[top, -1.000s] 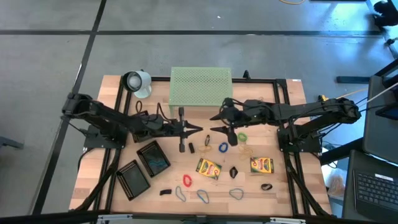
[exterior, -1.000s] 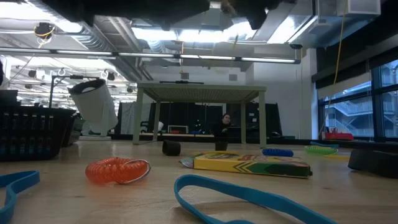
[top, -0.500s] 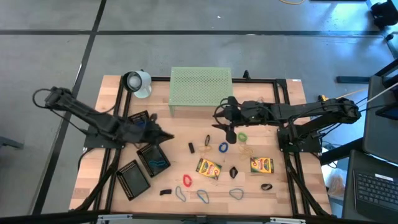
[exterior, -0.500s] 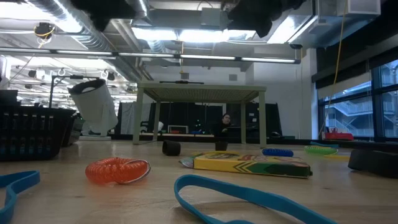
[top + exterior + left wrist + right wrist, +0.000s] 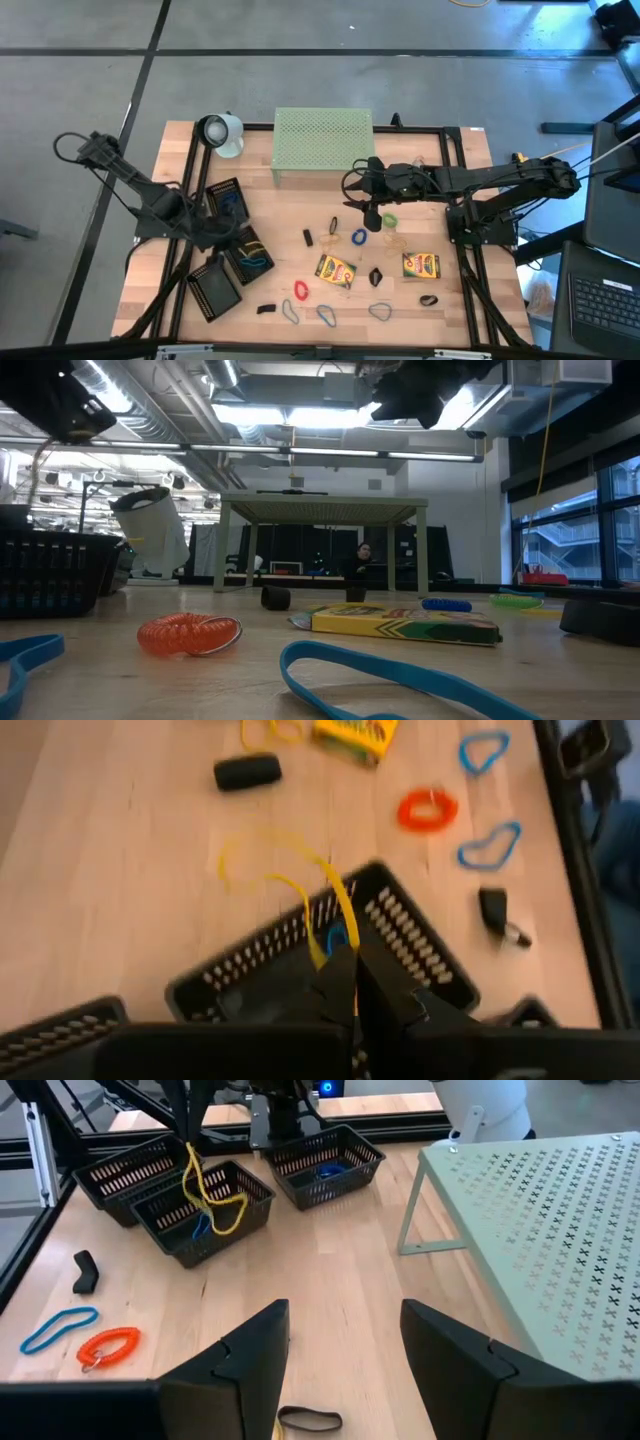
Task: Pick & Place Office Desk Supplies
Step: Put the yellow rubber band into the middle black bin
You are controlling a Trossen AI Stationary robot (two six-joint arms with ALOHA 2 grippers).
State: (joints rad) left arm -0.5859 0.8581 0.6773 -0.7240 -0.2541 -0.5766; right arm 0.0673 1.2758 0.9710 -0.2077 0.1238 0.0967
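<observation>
My left gripper [image 5: 228,236] is shut on a yellow rubber band [image 5: 192,1180] above the middle black mesh tray [image 5: 247,256], which holds a blue band. The yellow loop dangles over that tray's rim [image 5: 400,920]. My right gripper [image 5: 345,1350] stands open above the table's middle, near the pale-green stand [image 5: 322,140], with nothing between its fingers. A dark band [image 5: 310,1420] lies on the wood below it. Two crayon boxes [image 5: 335,270] [image 5: 421,265], several coloured bands and black clips lie flat on the near half of the table. My left gripper pinches the yellow band's upper part [image 5: 322,952] between its two shut fingers, which slant down from the table's left side. The band hangs slack below the fingers, its loop over the tray; whether its lower end touches the tray I cannot tell.
Two more black mesh trays [image 5: 225,197] [image 5: 215,288] flank the middle one at the table's left. A white cylindrical device [image 5: 222,133] stands at the far left. A red coil [image 5: 190,632] and a blue band [image 5: 400,680] lie near the front edge.
My left gripper has swung from the table's middle toward its left edge, to above the trays, and has tipped to point downward, staying shut.
</observation>
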